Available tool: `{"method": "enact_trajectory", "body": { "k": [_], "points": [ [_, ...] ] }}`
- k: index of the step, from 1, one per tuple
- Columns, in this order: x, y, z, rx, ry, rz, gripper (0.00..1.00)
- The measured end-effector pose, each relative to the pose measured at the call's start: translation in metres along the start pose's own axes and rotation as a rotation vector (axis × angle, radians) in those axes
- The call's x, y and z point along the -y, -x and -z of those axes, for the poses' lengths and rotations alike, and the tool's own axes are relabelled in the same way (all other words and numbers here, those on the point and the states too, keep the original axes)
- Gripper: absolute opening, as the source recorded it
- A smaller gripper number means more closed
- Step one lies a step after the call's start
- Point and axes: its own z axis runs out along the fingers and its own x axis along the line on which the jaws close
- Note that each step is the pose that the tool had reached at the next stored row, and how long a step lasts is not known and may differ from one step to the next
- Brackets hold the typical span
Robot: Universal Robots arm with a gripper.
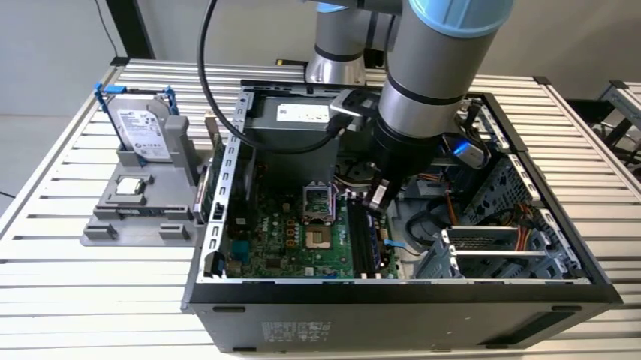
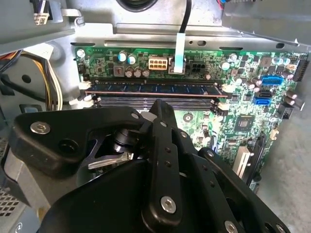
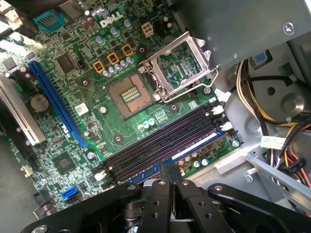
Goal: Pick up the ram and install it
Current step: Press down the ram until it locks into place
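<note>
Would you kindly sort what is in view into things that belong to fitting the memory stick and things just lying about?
Belongs to the job:
memory stick, standing in its slot
memory slots
claw, above the slots

Just lying about:
hard drive in the grey holder
empty processor socket
power cables

Silver arm (image 1: 425, 90), blue cap, black, seemingly screwed tool (image 2: 160, 160)

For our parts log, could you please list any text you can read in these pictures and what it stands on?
Too small to read: white label on the hard drive.
Too small to read: power supply sticker.
Blurred: case front sticker.
White lettering on the motherboard: a brand mark, left unquoted.
</note>
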Motion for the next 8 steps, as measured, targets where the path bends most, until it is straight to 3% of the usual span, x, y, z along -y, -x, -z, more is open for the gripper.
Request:
{"method": "enact_trajectory", "body": {
  "k": [8],
  "points": [
    [0.0000,0.0001,-0.0002,-0.0003,0.0001,0.017,0.00]
  ]
}}
